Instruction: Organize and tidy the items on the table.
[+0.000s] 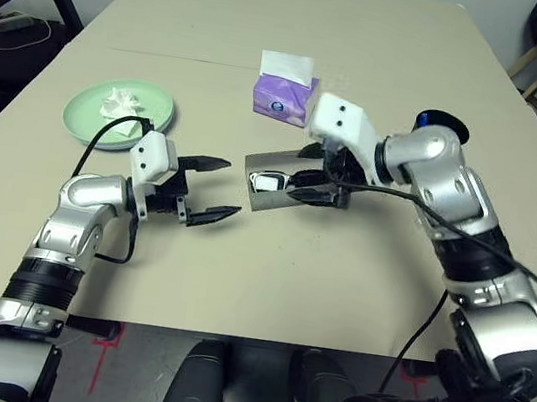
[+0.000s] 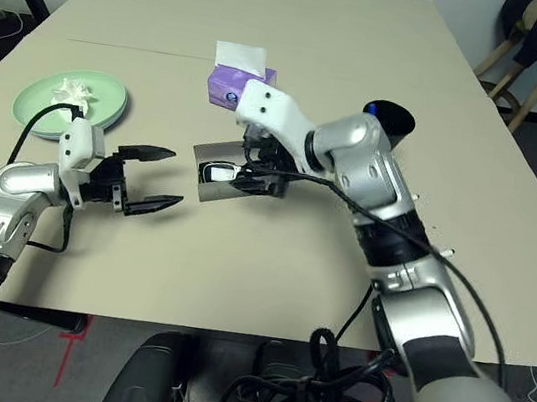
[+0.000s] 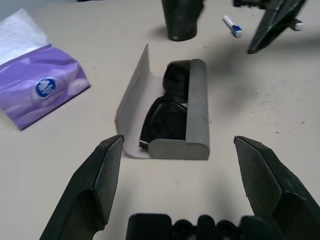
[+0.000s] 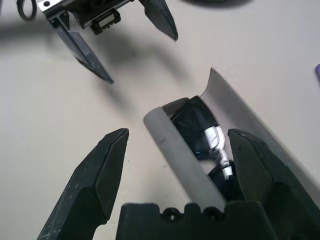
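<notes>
While both claws gape empty, the case point(image 1: 297, 180) lies open between them, glasses point(image 3: 167, 107) inside. The right claw point(image 1: 313, 186) hangs right over it; the left claw point(image 1: 211, 191) waits beside its end, nose toward it.

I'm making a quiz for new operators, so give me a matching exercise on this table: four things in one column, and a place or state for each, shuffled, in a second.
Things:
1. crumpled tissue
2. sunglasses
3. tissue box
4. left gripper

Places or states:
A. inside the open grey case
B. jaws open, holding nothing
C. on the pale green plate
D. standing on the table beyond the case, a white sheet sticking up

Pairs: 1-C, 2-A, 3-D, 4-B
</notes>
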Robot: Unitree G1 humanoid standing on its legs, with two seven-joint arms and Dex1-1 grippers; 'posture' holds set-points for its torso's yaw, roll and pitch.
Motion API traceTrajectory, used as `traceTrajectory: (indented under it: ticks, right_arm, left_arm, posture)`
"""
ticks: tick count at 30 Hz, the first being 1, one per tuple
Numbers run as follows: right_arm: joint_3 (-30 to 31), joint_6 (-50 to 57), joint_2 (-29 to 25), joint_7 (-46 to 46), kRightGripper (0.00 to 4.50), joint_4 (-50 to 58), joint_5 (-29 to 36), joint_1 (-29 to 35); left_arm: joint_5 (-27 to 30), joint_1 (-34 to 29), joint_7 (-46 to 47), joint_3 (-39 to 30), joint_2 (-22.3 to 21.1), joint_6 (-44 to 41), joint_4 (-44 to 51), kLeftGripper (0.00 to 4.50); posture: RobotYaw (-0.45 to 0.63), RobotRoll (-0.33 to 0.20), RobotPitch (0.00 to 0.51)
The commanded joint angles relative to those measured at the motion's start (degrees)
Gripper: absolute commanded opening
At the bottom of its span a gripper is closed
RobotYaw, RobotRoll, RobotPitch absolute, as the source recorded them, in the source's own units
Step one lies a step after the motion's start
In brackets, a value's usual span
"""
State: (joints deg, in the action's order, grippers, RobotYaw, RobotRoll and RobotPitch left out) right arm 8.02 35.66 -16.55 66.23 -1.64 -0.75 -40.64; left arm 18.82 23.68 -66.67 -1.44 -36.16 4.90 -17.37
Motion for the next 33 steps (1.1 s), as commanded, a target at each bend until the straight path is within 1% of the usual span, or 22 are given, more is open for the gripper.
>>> traceTrajectory:
  ticks: [1,5,10,15,18,20,23,26,28,33]
  right_arm:
    - [-6.0,-2.9,2.9,-6.5,4.42,2.0,6.2,7.3]
    - [-9.8,-12.3,5.7,-12.0,4.42,0.2,9.9,14.3]
    - [-13.3,-23.0,6.9,-16.5,4.42,-3.5,13.4,19.6]
    - [-14.9,-36.5,4.8,-17.1,4.42,-9.1,13.6,21.6]
    - [-15.5,-43.4,1.6,-12.0,4.42,-13.2,15.8,22.0]
    - [-15.2,-47.3,-0.9,-9.3,4.42,-16.3,16.0,22.1]
    - [-15.4,-49.8,-3.9,-6.9,4.42,-20.7,16.9,21.5]
    - [-16.0,-51.8,-5.5,-4.9,4.42,-24.1,18.2,21.1]
    - [-15.9,-52.7,-6.1,-3.9,4.42,-25.3,18.7,21.2]
    - [-15.2,-51.9,-6.3,-2.0,4.42,-24.6,20.2,22.7]
  left_arm:
    - [-1.2,0.2,1.1,-0.6,0.6,2.2,-2.8,4.50]
    - [-1.5,0.2,1.0,-0.5,0.8,4.0,-4.5,4.50]
    - [0.6,1.1,-0.1,-1.3,2.5,4.4,-5.5,4.50]
    - [1.2,2.3,-1.1,-1.4,3.6,4.6,-7.3,4.50]
    - [0.8,3.5,-1.3,-1.3,4.3,5.4,-9.1,4.50]
    - [0.7,4.1,-1.5,-1.2,4.8,6.0,-10.2,4.50]
    - [0.3,4.9,-1.5,-1.1,5.4,6.9,-11.6,4.50]
    - [0.1,5.7,-1.5,-1.0,6.0,7.5,-12.9,4.50]
    - [0.0,6.1,-1.5,-1.1,6.3,7.7,-13.5,4.50]
    - [0.1,6.6,-2.0,-1.2,6.5,8.3,-14.9,4.50]
  posture:
    - [0.09,0.000,0.087]
    - [0.11,0.000,0.088]
    - [0.12,0.000,0.093]
    - [0.11,0.000,0.097]
    - [0.10,0.000,0.097]
    - [0.10,0.000,0.097]
    - [0.10,0.000,0.095]
    - [0.09,0.000,0.094]
    - [0.09,0.000,0.093]
    - [0.09,0.000,0.091]
